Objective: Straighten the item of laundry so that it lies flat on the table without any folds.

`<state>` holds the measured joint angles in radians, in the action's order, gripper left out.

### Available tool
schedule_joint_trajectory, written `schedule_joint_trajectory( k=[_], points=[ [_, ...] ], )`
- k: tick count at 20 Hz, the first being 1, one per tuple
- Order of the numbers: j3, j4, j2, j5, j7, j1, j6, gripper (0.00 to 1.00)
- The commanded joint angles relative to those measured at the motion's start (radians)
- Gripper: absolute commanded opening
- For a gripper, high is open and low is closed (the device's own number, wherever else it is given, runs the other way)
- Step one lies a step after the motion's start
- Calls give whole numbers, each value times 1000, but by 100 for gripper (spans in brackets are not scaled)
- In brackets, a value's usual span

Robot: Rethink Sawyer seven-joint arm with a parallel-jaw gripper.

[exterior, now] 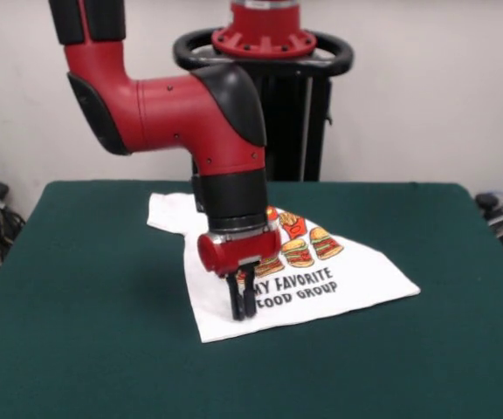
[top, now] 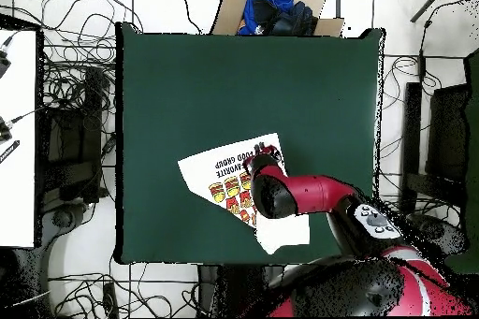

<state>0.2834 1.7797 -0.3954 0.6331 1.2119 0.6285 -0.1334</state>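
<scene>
The white T-shirt (exterior: 356, 275) printed with burgers, fries and "MY FAVORITE FOOD GROUP" lies on the dark green table (exterior: 77, 288), slightly towards the robot. One sleeve (exterior: 168, 212) sticks out at the far left. The body looks folded into a rough triangle. My gripper (exterior: 241, 314) points down at a slant over the shirt's near left part, fingers close together, tips at or just above the cloth. In the overhead view the gripper (top: 262, 153) is at the shirt's (top: 220, 173) right edge. The arm hides the shirt's middle, and a white part (top: 285, 233) shows below it.
The robot's pedestal (exterior: 265, 52) stands behind the table's far edge. In the overhead view a cardboard box with blue cloth (top: 276, 7) sits beyond the table's top edge, a white surface (top: 17, 137) is at the left, and cables lie on the floor around the table (top: 234, 81).
</scene>
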Motion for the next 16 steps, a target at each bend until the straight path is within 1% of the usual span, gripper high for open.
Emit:
schedule_joint_trajectory(
  k=[1,4,6,7,9,12,16],
  points=[
    [-76,-153,28,-49,161,-53,28,0],
    [-90,-163,32,-52,151,-65,82,0],
    [-82,-181,57,-54,130,-62,147,0],
    [-78,-191,74,-59,112,-59,201,0],
    [-67,-199,94,-62,96,-50,242,0],
    [-82,-212,104,-63,99,-64,253,0],
    [-67,-219,118,-70,86,-57,276,0]
  ],
)
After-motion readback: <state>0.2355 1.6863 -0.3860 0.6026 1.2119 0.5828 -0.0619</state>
